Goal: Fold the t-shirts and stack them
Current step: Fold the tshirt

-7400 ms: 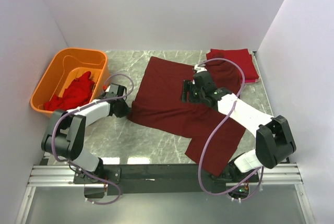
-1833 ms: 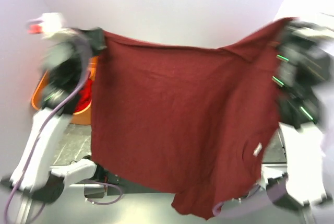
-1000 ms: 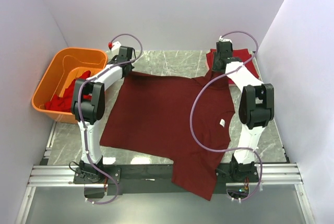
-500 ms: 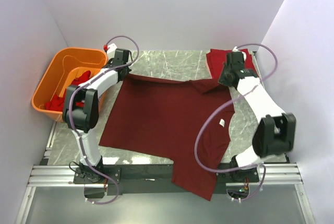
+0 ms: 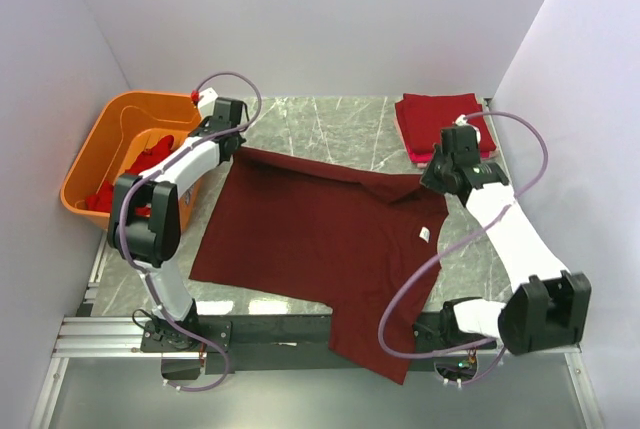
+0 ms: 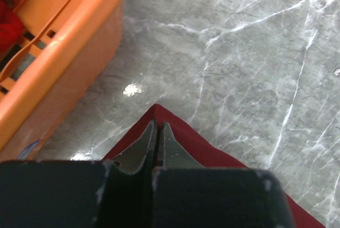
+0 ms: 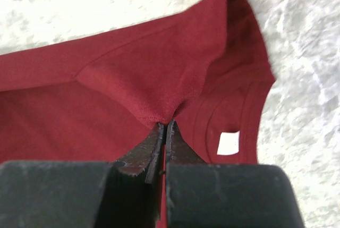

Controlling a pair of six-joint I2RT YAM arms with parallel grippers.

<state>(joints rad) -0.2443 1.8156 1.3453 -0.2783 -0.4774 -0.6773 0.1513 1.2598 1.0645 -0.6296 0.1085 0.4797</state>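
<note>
The dark maroon t-shirt (image 5: 320,239) lies spread across the counter (image 5: 300,121), one part hanging off the near edge. The left gripper (image 6: 156,128) is pinched tight on its far left corner. The right gripper (image 7: 164,128) is pinched tight by the neck hole, far right. I think holding 2 corners lets the arms fold it evenly. The top view shows the whole shirt, the folded red t-shirts (image 5: 440,112) in the far right corner and the orange tub (image 5: 100,154) far left. The wrist views show the closed fingers up close.
</note>
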